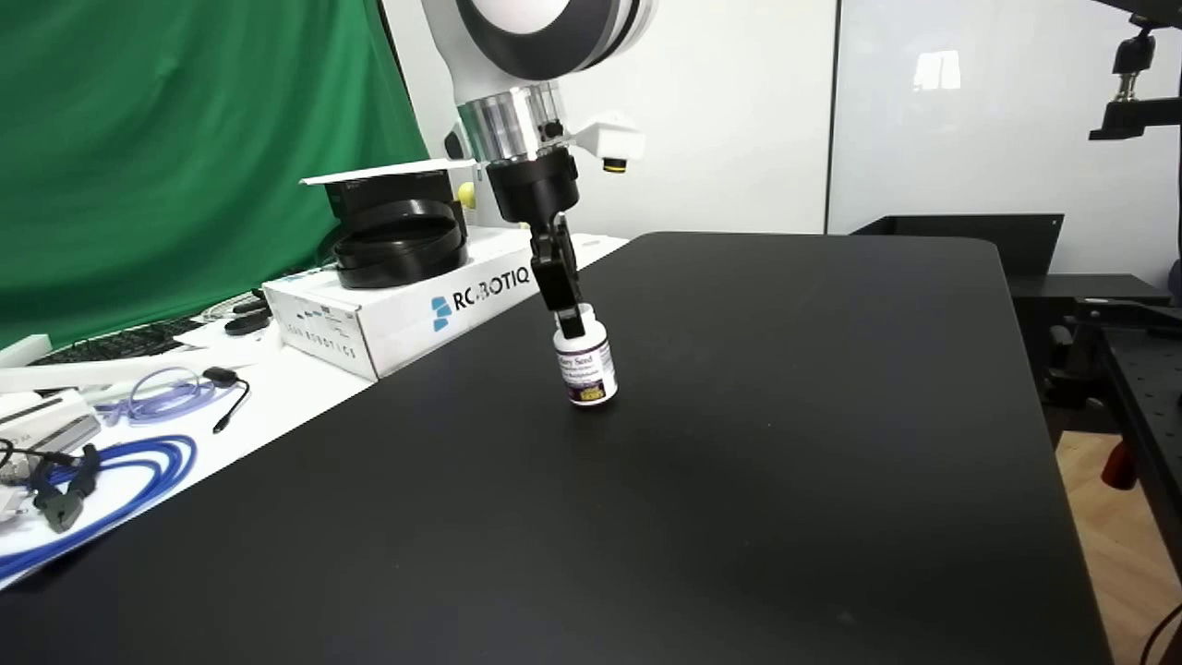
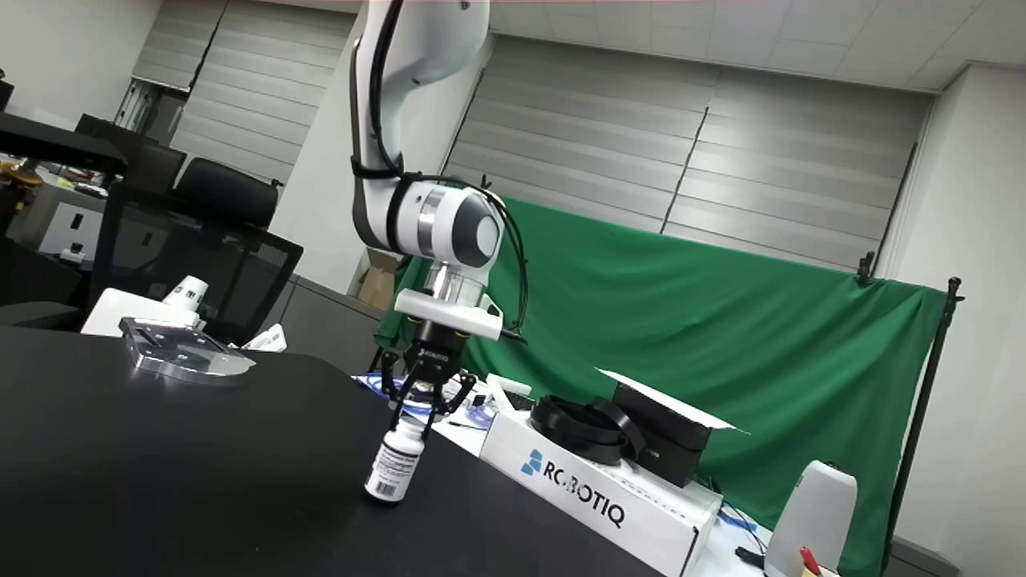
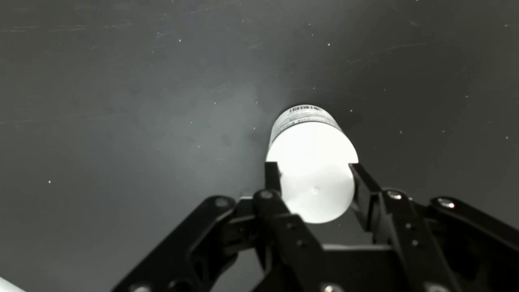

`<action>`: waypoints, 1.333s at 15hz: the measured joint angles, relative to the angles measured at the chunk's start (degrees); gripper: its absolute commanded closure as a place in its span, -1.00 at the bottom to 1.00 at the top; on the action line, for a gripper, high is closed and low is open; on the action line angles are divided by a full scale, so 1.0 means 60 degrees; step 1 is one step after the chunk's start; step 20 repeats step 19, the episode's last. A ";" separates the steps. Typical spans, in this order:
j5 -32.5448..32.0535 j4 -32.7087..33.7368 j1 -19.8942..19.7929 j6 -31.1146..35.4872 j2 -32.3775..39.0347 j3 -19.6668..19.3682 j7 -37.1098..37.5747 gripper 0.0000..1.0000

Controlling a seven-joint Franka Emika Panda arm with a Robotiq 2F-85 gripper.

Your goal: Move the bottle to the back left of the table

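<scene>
While near the white box (image 2: pixel 585 490), gripper (image 3: pixel 314 173) snug around bottle (image 1: pixel 586 365), black table (image 1: pixel 785 462) underneath.

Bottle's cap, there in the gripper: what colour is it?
White; the cap shows best in the wrist view.

In an exterior view, behind the gripper (image 2: pixel 410 428), a green curtain (image 2: pixel 705 344) spreads wide, grey window blinds (image 2: pixel 577 144) lowered high above it, a mesh office chair (image 2: pixel 228 248) picture-left! And in an exterior view, wood-look floor (image 1: pixel 1113 540) peeks out, picture-right and below the gripper.
</scene>
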 measured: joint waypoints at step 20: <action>0.0198 -0.0228 -0.0040 -0.1023 -0.1585 0.0035 -0.0311 -1.00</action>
